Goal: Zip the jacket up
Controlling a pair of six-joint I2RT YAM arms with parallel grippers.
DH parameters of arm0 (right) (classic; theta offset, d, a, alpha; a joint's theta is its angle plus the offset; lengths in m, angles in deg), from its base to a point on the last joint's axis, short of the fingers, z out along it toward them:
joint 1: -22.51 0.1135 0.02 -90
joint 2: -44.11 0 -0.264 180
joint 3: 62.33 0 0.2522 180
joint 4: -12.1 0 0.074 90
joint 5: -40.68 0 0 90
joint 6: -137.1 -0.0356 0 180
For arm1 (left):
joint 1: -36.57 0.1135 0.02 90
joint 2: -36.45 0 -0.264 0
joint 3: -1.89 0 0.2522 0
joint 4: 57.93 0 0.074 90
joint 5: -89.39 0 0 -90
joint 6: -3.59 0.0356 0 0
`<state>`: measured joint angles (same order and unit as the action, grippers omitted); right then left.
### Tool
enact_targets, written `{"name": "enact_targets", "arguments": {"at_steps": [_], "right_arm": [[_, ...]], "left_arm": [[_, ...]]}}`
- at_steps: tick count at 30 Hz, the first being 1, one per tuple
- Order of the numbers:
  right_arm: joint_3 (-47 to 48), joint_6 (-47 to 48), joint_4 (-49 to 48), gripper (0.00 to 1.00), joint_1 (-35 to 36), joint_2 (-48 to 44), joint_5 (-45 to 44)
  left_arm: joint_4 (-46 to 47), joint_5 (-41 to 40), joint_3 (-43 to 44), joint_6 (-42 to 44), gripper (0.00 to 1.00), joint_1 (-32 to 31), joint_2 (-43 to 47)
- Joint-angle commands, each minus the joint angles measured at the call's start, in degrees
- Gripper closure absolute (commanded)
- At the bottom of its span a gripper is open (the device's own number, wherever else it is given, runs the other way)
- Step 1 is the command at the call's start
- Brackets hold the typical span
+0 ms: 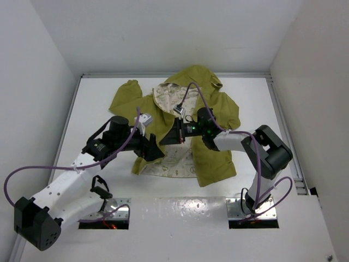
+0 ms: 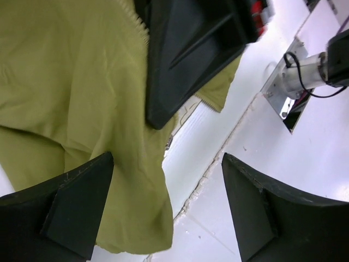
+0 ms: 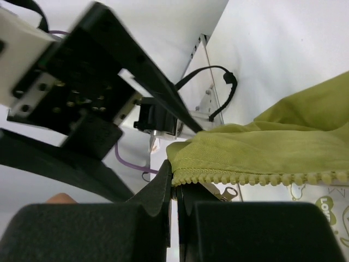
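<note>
The olive-green jacket lies open on the white table, with its cream lining showing in the middle. My right gripper is shut on the end of a zipper edge; the right wrist view shows its jaws pinching the green zipper teeth, with a metal zipper pull just behind. My left gripper is open right beside it over the jacket's left front panel. In the left wrist view its fingers stand wide apart and hold nothing.
The enclosure's white walls stand at the left, back and right. Metal base plates sit at the near edge. Purple cables loop from both arms. A seam in the table runs near the jacket's hem.
</note>
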<state>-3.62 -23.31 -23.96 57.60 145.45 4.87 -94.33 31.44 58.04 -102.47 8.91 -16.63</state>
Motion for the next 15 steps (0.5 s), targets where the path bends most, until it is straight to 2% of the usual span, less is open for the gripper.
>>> {"name": "enact_targets", "arguments": {"at_steps": [1,7,9,15], "right_arm": [[2.9,-1.1,-4.3,1.00,0.5,-0.2,-0.6],[2.8,-0.9,-5.8,1.00,0.7,-0.2,0.9],[2.3,-0.6,-6.0,1.00,0.8,-0.1,1.3],[1.8,0.9,-5.5,1.00,0.9,-0.2,1.4]], "left_arm": [[0.1,-1.1,-0.5,-1.9,0.14,0.3,-1.8],[0.1,0.8,0.1,0.4,0.21,0.3,-5.4],[0.7,3.4,0.6,2.1,0.26,-0.2,-5.9],[1.4,4.0,0.6,5.2,0.43,-0.7,-5.4]]}}
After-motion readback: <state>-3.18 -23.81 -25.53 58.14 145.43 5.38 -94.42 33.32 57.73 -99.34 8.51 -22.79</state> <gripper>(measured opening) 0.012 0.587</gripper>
